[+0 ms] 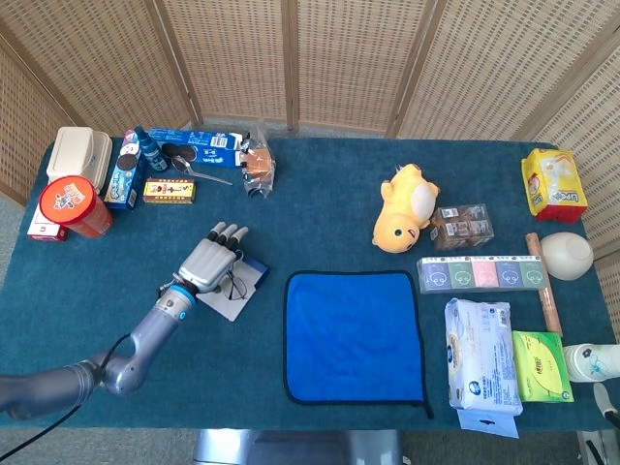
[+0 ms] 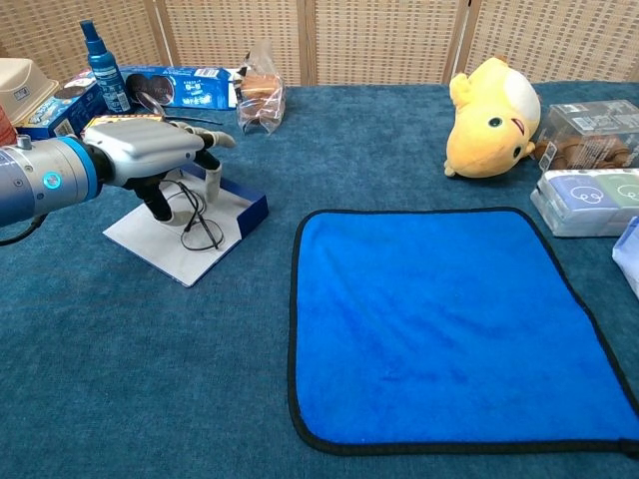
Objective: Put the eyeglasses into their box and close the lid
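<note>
From the head view, the left hand [image 1: 206, 263] hangs over the open box [image 1: 237, 288] at the table's [image 1: 320, 213] left, just left of the blue cloth [image 1: 354, 334]; from the chest view, its fingers [image 2: 158, 203] are at the eyeglasses [image 2: 198, 222], which rest on the box's white inside [image 2: 165, 249]; the yellow plush toy [image 2: 491, 117] sits far right.

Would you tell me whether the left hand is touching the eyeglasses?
Touching: the chest view shows the left hand with its fingers against the eyeglasses in the box.
</note>
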